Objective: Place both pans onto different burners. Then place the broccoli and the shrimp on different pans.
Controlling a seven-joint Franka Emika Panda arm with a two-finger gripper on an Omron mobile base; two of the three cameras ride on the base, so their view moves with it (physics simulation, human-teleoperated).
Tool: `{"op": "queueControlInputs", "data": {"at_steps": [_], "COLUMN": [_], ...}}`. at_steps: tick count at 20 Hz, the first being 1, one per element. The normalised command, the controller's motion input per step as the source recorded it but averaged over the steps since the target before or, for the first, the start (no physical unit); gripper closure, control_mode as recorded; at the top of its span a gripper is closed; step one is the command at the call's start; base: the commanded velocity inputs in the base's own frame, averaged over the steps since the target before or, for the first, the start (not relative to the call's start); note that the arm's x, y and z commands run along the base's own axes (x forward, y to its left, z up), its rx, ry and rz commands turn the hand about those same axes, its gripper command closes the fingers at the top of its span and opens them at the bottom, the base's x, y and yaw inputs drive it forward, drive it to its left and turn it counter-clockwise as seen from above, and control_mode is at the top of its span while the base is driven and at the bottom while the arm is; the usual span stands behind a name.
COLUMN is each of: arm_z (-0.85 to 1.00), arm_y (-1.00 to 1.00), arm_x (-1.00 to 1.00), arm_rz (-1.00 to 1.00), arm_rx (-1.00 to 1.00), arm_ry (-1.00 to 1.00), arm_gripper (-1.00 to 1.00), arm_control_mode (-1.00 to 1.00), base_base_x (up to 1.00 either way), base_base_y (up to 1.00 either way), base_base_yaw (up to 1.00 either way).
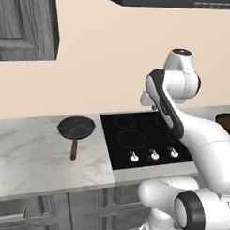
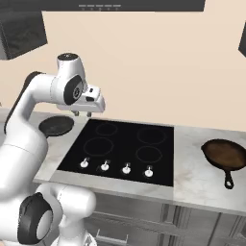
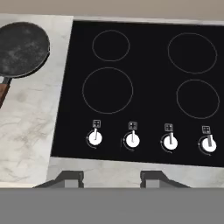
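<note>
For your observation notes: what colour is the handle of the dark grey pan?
Brown, wooden handle; left base view shows it best.

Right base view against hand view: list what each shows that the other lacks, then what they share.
Right base view alone: the brown pan on the counter right of the cooktop, and the gripper from the side, hanging above the cooktop's left edge. Hand view alone: the brown wooden handle of the dark grey pan. Shared: the black cooktop, four burner rings, four white knobs, and the dark grey pan on the left counter.
</note>
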Motion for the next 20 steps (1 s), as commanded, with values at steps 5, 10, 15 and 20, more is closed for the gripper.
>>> {"op": "queueControlInputs", "data": {"at_steps": [5,10,15,20], "arm_z": [0.0,0.0,-0.15,-0.45], "arm_y": [0.21,0.82,0.66,0.45], "arm_x": [-0.01,0.0,0.0,0.05], "arm_rz": [-0.03,-0.13,-0.1,-0.04], "arm_rx": [0.0,0.0,0.0,0.04], "arm_ry": [0.0,0.0,0.0,0.0], "arm_gripper": [-1.0,-1.0,-1.0,-1.0], "arm_control_mode": [-1.0,-1.0,-1.0,-1.0], "base_base_x": [0.0,0.0,0.0,0.0], "base_base_y": [0.0,0.0,0.0,0.0], "base_base_yaw": [0.0,0.0,0.0,0.0]}}
